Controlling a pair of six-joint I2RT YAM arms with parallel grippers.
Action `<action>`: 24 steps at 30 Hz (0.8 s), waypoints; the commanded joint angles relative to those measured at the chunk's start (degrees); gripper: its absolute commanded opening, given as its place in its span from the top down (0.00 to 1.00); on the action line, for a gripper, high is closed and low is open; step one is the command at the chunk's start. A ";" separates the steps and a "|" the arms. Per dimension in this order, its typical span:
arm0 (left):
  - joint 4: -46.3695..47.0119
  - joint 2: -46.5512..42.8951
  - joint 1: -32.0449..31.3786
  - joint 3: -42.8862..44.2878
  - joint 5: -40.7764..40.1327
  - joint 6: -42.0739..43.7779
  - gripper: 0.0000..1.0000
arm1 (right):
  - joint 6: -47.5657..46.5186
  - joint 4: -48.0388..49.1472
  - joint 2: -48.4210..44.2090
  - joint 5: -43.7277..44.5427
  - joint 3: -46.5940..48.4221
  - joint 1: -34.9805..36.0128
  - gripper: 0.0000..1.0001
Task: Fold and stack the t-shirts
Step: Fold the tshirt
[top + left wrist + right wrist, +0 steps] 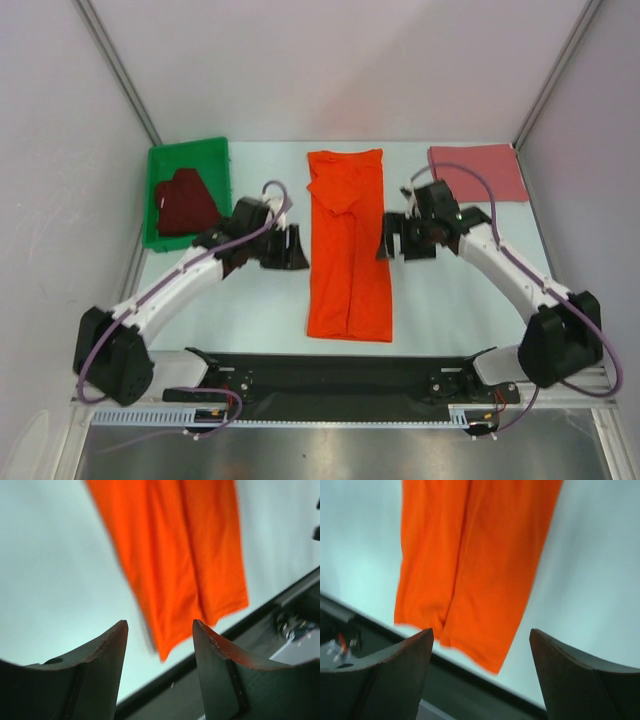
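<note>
A bright orange t-shirt (pixel 347 245) lies flat in the middle of the table, folded into a long narrow strip running from far to near. My left gripper (pixel 296 247) hovers just off its left edge and my right gripper (pixel 390 238) just off its right edge. Both are open and hold nothing. Each wrist view shows the strip's near end, the orange t-shirt (pixel 180 555) beyond the left gripper (pixel 160 622) and the orange t-shirt (pixel 475 565) beyond the right gripper (pixel 481 630). A dusty pink t-shirt (pixel 478 172) lies folded at the back right. A maroon t-shirt (pixel 185 202) sits crumpled in a bin.
The green bin (pixel 215 150) stands at the back left against the wall. A black rail (pixel 340 375) runs along the near edge of the table between the arm bases. White walls close in the left, right and far sides.
</note>
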 commanded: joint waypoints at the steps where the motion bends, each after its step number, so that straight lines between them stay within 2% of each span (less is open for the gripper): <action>1: 2.33 -11.46 -0.01 -11.65 2.47 -1.99 0.40 | 4.60 4.15 -11.07 -13.96 -14.66 -0.13 0.16; 5: 2.15 -15.86 -1.68 -17.29 4.57 -4.54 0.41 | 8.29 7.74 -20.04 -18.61 -26.70 0.93 0.25; 9: 6.44 -14.12 -1.68 -22.73 5.89 -6.04 0.41 | 11.54 13.19 -26.29 -19.24 -38.65 0.49 0.30; 12: 10.31 -11.66 -1.68 -25.11 7.21 -8.50 0.40 | 15.93 13.73 -25.86 -16.96 -38.68 1.28 0.35; 14: 13.21 -10.42 -1.68 -26.43 8.27 -9.55 0.39 | 20.83 15.82 -26.03 -16.34 -41.66 -0.03 0.42; 17: 19.19 -9.54 -1.68 -30.03 9.68 -11.48 0.40 | 25.24 20.31 -28.04 -15.56 -46.76 -0.74 0.45; 20: 22.01 -8.75 -1.68 -31.09 9.60 -11.40 0.42 | 25.26 20.85 -30.77 -12.83 -49.74 -2.06 0.47; 22: 24.91 -7.18 -1.68 -32.15 9.60 -11.32 0.48 | 24.73 22.07 -31.39 -13.61 -51.42 -3.46 0.48; 24: 27.36 -5.77 -1.68 -32.59 9.94 -11.84 0.50 | 23.25 23.84 -30.61 -15.02 -53.18 -5.05 0.48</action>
